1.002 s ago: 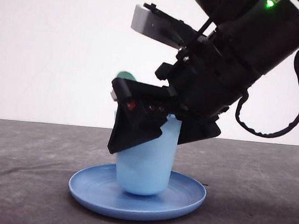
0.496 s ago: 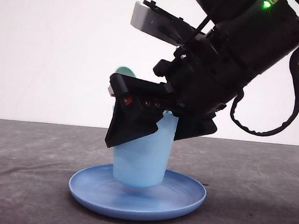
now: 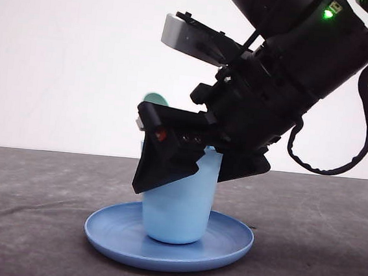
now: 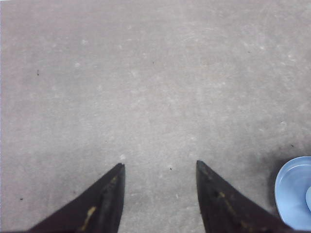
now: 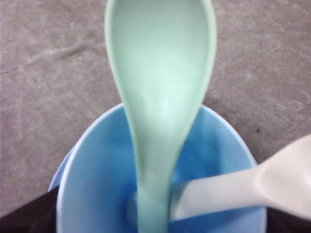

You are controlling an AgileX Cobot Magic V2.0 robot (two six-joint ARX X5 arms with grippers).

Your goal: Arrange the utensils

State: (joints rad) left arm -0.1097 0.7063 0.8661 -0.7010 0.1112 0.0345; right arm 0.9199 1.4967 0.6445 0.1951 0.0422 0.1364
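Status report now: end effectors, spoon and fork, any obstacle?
Left end effector open over bare table. Right end effector at cup, closed. Spoon and fork in cup, cup on plate. No obstacle visible.

A light blue cup (image 3: 179,206) stood upright at the middle of a round blue plate (image 3: 229,245), which lay on the dark grey tabletop (image 3: 28,195) before a white wall (image 3: 61,54).

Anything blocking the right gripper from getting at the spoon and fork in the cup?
Nothing visible does. The spoon and fork stand handle-down in the cup, with the right gripper right at the cup's rim. Its jaws are closed.
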